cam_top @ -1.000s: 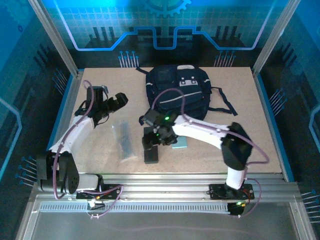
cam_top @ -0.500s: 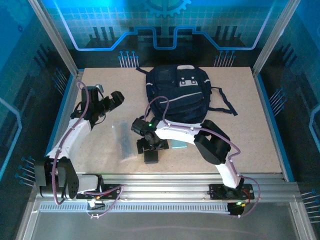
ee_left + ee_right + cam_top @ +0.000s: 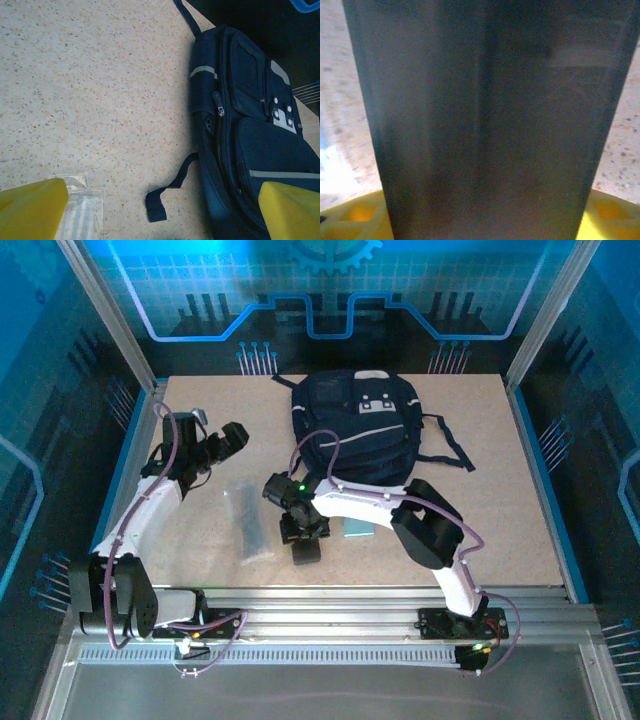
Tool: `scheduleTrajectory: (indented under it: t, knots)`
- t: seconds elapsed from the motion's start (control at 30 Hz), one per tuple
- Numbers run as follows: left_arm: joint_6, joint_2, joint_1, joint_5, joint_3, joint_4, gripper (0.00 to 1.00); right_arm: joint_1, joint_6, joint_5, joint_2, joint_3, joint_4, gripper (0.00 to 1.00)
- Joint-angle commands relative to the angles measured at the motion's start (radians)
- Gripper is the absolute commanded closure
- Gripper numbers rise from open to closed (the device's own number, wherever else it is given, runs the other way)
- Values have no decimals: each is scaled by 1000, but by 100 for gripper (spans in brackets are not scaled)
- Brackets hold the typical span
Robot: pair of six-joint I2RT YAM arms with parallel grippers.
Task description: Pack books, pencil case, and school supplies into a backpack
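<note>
Pencil case (image 3: 306,552): tilted, being lifted off the worktop (image 3: 500,490) at near centre, between ruler strip (image 3: 247,520) on the left and blue pad (image 3: 358,529) on the right. Gripped across its narrow width by the right fingers (image 3: 355,220), likely for a firm lift. Far left, wide apart and aimed at the backpack (image 3: 360,425): left fingers (image 3: 32,207), probably ready to hold it open.

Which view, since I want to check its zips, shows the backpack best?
Left wrist: the backpack lies close up, its zip pull clear. Top external shows the whole backpack at the far middle of the table, zips too small to read. The right wrist camera faces the pencil case.
</note>
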State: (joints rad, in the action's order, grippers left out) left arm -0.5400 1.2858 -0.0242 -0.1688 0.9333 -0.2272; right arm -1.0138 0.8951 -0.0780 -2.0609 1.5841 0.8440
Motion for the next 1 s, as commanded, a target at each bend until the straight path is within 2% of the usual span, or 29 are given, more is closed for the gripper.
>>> scheduleTrajectory:
  t: [0.0, 0.2, 0.43, 0.67, 0.83, 0.97]
  knots:
    - [44, 7, 14, -41, 16, 2, 1, 59, -93, 88, 136, 13, -18, 45]
    - [116, 43, 143, 21, 83, -43, 2, 228, -255, 250, 242, 60, 38, 48]
    - [247, 141, 342, 56, 191, -31, 4, 566, -415, 314, 382, 27, 106, 48]
    - [451, 373, 537, 93, 418, -108, 5, 915, -456, 383, 495, -161, 45, 47]
    - [568, 569, 644, 167, 630, -218, 4, 1110, -479, 428, 551, -292, -6, 47]
    - [641, 733, 692, 208, 806, -295, 4, 1243, -481, 474, 587, -387, -57, 48]
